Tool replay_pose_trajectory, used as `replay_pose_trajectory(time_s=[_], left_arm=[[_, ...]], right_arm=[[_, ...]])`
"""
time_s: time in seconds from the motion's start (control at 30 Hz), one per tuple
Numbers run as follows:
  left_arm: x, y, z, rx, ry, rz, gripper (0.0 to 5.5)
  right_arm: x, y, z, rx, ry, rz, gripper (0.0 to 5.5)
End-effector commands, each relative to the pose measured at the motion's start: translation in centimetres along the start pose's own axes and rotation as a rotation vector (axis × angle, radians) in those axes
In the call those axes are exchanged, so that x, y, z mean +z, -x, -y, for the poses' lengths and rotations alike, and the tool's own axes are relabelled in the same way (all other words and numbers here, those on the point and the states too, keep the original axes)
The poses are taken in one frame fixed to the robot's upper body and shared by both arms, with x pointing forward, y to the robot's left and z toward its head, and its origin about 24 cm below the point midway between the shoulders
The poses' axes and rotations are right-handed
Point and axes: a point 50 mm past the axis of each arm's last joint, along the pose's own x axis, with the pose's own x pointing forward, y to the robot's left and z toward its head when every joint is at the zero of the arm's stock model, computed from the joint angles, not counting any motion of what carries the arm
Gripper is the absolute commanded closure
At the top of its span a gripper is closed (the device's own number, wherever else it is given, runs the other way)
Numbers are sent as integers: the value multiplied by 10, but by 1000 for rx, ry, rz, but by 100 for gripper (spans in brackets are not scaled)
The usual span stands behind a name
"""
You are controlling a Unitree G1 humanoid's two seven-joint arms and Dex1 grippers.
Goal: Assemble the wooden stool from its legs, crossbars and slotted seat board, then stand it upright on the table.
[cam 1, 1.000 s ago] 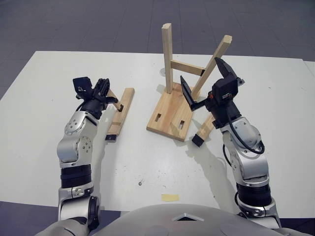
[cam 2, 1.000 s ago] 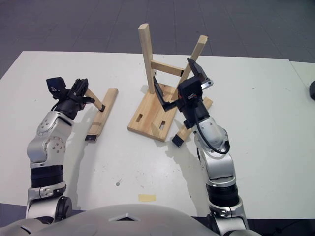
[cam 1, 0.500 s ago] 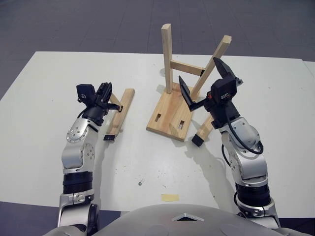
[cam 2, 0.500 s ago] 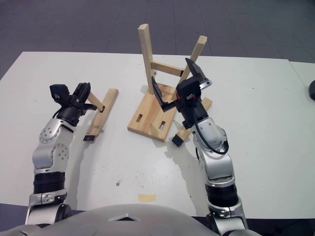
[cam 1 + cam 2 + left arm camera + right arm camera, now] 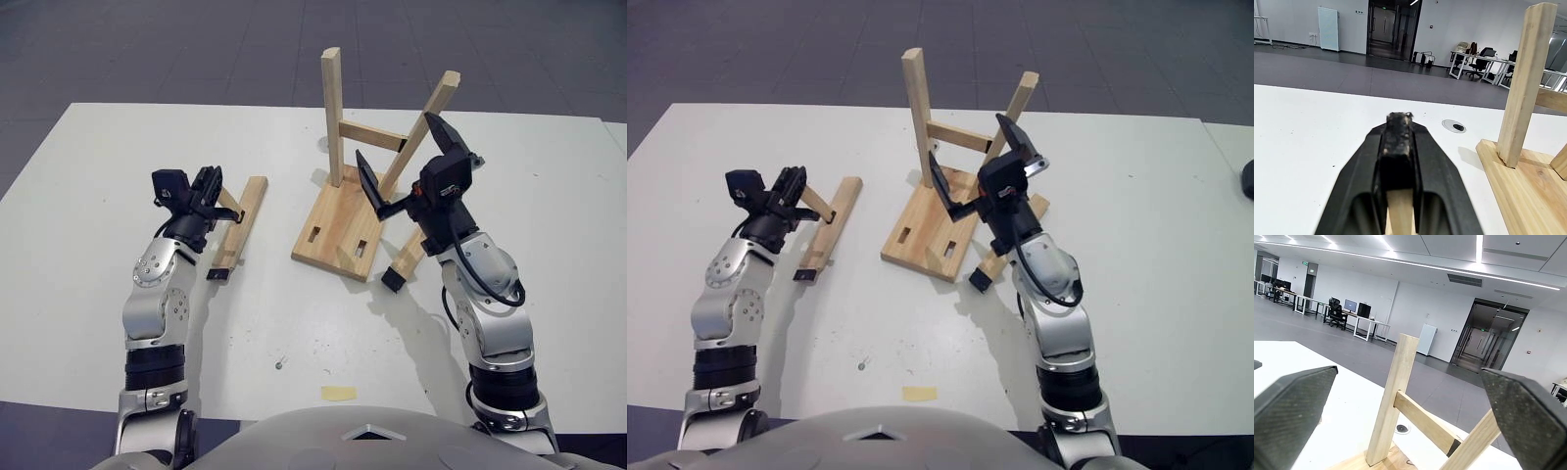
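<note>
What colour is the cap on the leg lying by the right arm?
Black. The cap shows best in the left eye view.

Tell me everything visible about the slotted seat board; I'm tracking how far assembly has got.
The slotted seat board is a pale wooden rectangular slab lying flat on the white table. Two legs stand in its far end, an upright leg and a tilted leg, joined by a crossbar. Two rectangular slots near its front edge are empty. The open right tool sits above its right side.
</note>
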Motion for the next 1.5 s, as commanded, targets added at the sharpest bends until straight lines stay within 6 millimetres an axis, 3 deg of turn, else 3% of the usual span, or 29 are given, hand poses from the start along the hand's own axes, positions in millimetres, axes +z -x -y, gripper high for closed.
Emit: replay_pose_trajectory(time_s=[0.03, 0.17, 0.2, 0.5, 0.97, 1.17, 1.37, 1.5], left_arm=[[-15, 5, 1, 31, 27, -110, 508], [-7, 1, 4, 18, 9, -96, 508], [-6, 1, 4, 22, 11, -93, 471], [5, -2, 1, 60, 19, -53, 340], [66, -24, 19, -17, 22, 137, 111], [67, -38, 8, 9, -1, 134, 17], [54, -41, 7, -4, -21, 95, 12], [61, -43, 7, -1, -25, 129, 12]], right_arm=[[0, 1, 2, -5, 10, -1, 10], [0, 0, 1, -8, 6, 1, 10], [0, -1, 0, -6, 4, 1, 10], [-1, -1, 1, -9, 3, 1, 10], [-3, -3, 0, -8, 4, 1, 10], [-5, -4, -3, -4, -1, 2, 10], [-6, -4, -4, -6, -6, 1, 10], [-6, -5, -3, -11, -11, 3, 10]])
